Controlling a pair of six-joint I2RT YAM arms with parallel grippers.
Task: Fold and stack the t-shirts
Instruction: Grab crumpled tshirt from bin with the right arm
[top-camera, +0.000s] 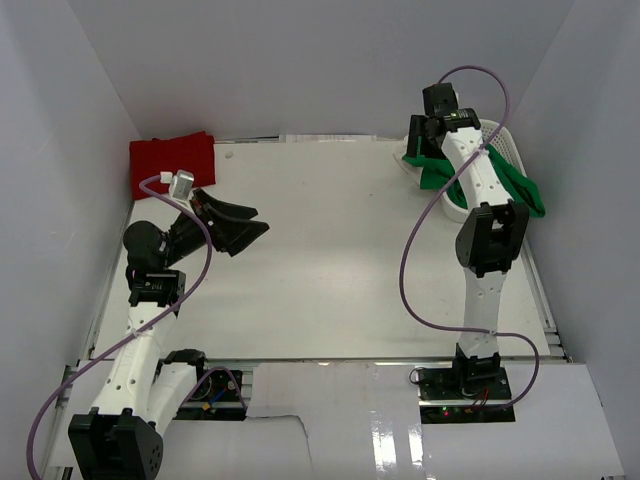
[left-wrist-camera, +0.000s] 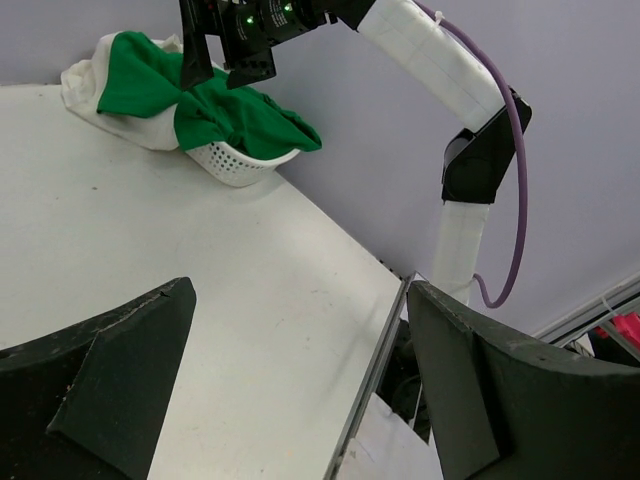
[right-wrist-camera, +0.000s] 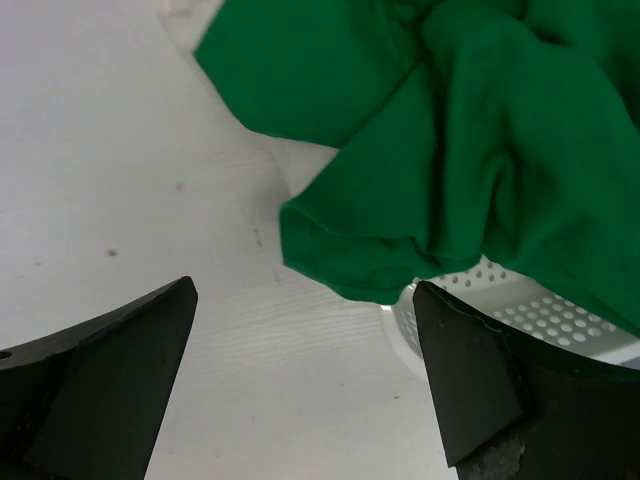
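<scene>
The green t-shirt (right-wrist-camera: 480, 130) lies crumpled in and over the white mesh basket (right-wrist-camera: 530, 315) at the far right of the surface (top-camera: 330, 250), one rolled fold spilling past the rim onto the white top. A cream-white cloth (left-wrist-camera: 80, 85) is bunched beneath it on the basket's left side. The right end effector (right-wrist-camera: 302, 330) hangs just above that spilled fold, fingers spread wide and gripping nothing. The step in hand looks like drawing this shirt out for folding. It will likely go best if the fingers straddle the rolled edge nearest them and bite cloth only, clear of the plastic rim. The lift should go straight up before swinging toward the middle, since the light basket may tip or drag along and the cream cloth could ride up with it. The red t-shirt (top-camera: 170, 165) sits folded in the far-left corner. The left end effector (top-camera: 255, 220) is near it, released and empty, well placed to take a hem once the green shirt is spread.
</scene>
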